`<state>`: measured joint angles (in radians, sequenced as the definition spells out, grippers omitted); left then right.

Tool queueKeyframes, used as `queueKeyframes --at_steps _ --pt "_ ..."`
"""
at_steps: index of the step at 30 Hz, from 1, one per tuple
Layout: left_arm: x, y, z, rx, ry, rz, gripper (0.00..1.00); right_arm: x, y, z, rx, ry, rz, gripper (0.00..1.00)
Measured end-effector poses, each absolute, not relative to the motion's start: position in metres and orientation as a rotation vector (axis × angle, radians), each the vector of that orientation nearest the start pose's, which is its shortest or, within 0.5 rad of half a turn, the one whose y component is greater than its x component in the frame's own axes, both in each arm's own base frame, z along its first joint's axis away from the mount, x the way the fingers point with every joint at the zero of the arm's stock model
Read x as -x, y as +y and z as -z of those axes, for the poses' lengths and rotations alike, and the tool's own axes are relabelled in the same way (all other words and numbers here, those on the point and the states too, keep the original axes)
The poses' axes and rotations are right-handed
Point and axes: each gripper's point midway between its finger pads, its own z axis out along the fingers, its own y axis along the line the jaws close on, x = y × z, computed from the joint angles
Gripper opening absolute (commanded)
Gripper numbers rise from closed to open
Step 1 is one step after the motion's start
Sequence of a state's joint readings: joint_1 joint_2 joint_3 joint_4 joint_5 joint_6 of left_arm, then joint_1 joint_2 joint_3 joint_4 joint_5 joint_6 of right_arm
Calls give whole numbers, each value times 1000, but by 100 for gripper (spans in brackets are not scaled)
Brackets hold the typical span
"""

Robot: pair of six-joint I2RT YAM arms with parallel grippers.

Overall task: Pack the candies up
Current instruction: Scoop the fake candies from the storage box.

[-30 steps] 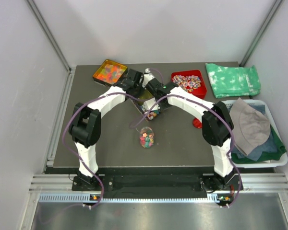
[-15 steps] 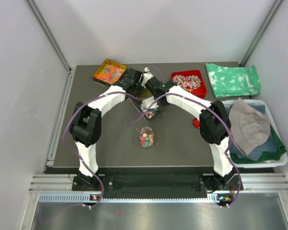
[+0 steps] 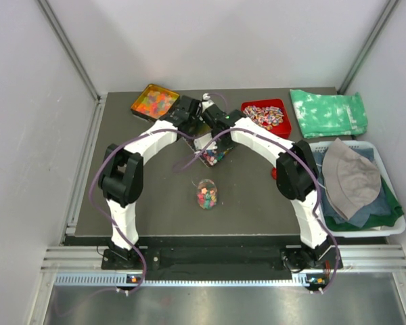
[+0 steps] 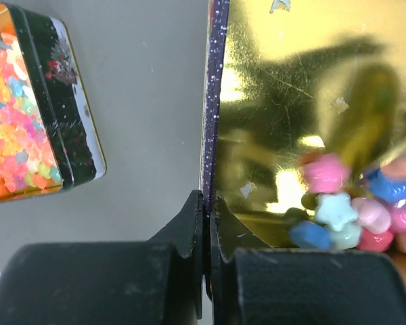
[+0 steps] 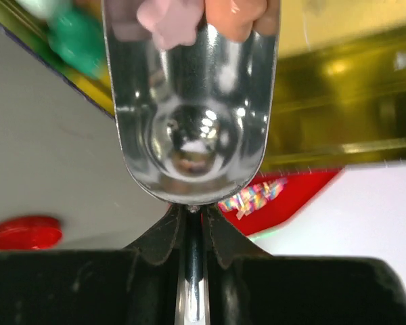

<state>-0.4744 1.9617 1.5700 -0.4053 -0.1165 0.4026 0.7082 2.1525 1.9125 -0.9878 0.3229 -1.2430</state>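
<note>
The candies are small sweets in pink, blue, green and red, heaped in one corner of a gold-lined tin. My left gripper is shut on that tin's dark speckled wall. My right gripper is shut on the handle of a metal scoop, whose mouth is pushed into the heap with a pink and an orange sweet at its lip. From above, both grippers meet over the tin, with the candies at its near end. A clear jar with candies inside stands in front.
An orange tin of gummy sweets sits at the back left, a red tray of striped sweets at the back right. A red lid lies by the right arm. Green cloth and a basket with a grey hat fill the right side.
My right gripper has shifted a little back and to the left with the scoop, deeper over the tin. The left gripper keeps its hold on the tin wall.
</note>
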Motion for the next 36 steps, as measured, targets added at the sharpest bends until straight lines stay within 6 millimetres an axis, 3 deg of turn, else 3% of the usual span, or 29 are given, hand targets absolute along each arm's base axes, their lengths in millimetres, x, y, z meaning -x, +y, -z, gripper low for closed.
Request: queueKeyframes --at_steps 7,18,36 --pt "-473 -213 -107 -974 2168 -57 0 -416 250 -85 2315 1623 492 0" --pt "-473 -218 -107 -978 2161 -33 0 -415 249 -89 2293 1692 486 0" --pt "-470 -211 -104 -998 2184 -67 0 -375 256 -77 2128 2026 330 0"
